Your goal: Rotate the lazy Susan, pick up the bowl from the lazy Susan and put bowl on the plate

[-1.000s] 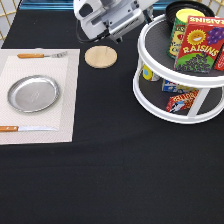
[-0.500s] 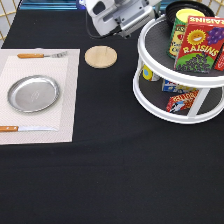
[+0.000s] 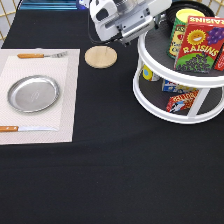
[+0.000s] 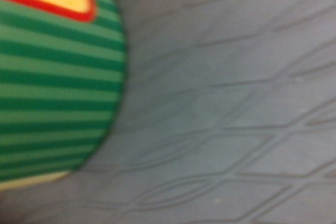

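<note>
The white two-tier lazy Susan (image 3: 150,100) stands at the exterior view's right. On its top tier a black curved rim, which looks like the bowl (image 3: 176,5), shows behind a green can (image 3: 181,30) and is mostly hidden. My gripper (image 3: 161,19) reaches in from the exterior view's top, at the top tier's left edge beside the can. The silver plate (image 3: 33,93) lies empty on a pale placemat (image 3: 67,100) at the left. The wrist view shows the green striped can (image 4: 52,90) close up over the grey patterned tray surface (image 4: 225,125).
A raisins box (image 3: 199,42) stands on the top tier, with snack packets (image 3: 180,102) on the lower tier. A round wooden coaster (image 3: 100,56) lies left of the turntable. A fork (image 3: 40,55) and a knife (image 3: 25,128) lie on the placemat.
My hand has moved toward the exterior view's right, closer in over the lazy Susan's top tier. Nothing else has moved.
</note>
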